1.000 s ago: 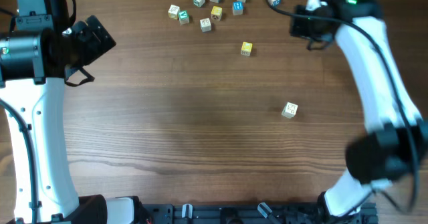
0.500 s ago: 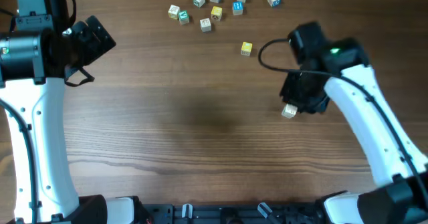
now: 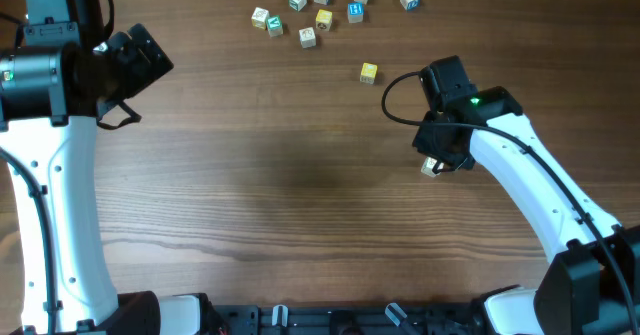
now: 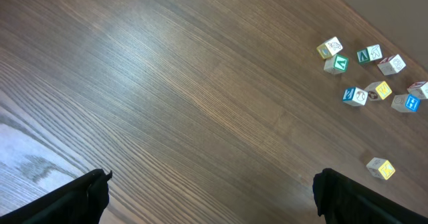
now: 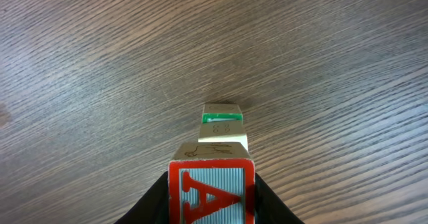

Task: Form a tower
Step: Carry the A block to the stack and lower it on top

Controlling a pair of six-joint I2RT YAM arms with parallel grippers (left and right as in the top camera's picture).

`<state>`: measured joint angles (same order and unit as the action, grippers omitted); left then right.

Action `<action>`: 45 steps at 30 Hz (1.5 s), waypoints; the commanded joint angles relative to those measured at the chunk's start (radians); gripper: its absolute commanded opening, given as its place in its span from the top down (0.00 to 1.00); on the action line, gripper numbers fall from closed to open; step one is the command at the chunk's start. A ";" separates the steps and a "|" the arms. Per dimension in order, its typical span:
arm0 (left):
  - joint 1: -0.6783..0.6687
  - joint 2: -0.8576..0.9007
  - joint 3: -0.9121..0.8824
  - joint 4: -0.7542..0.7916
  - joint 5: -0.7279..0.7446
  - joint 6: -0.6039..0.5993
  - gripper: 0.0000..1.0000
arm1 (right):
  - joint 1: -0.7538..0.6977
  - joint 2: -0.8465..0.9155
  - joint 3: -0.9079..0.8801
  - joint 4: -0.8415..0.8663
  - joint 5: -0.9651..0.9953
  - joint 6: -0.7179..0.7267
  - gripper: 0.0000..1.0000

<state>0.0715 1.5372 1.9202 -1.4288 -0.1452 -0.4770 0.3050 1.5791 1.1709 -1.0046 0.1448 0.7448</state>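
My right gripper (image 5: 212,200) is shut on a pale wooden cube (image 5: 212,187) whose near face shows a red letter A on blue stripes. Just beyond and below it, a green-marked cube (image 5: 221,119) stands on the table. From overhead the right gripper (image 3: 438,153) hangs over that spot, and only a pale cube corner (image 3: 431,167) peeks out under it. I cannot tell whether the two cubes touch. My left gripper (image 4: 210,197) is open and empty, hovering at the far left (image 3: 140,60).
A single yellow cube (image 3: 369,72) lies up and left of the right gripper, also in the left wrist view (image 4: 380,168). Several loose letter cubes (image 3: 320,15) are scattered along the far edge. The right arm's cable (image 3: 392,85) loops out to its left.
The right arm swung from the far right corner down to the lone pale cube at mid right and settled over it. The left arm stayed still.
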 commanded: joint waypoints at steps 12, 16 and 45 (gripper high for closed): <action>0.005 -0.002 -0.005 0.002 -0.009 -0.002 0.00 | 0.002 0.001 -0.006 -0.026 -0.048 -0.226 0.67; 0.005 -0.002 -0.005 0.002 -0.009 -0.002 0.00 | 0.002 0.001 -0.006 -0.027 -0.093 -0.226 0.67; 0.005 -0.002 -0.005 0.002 -0.010 -0.002 0.00 | 0.000 -0.016 -0.103 0.076 0.031 -0.109 0.71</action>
<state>0.0715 1.5372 1.9205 -1.4288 -0.1452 -0.4767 0.3050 1.5780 1.0645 -0.9268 0.1268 0.6090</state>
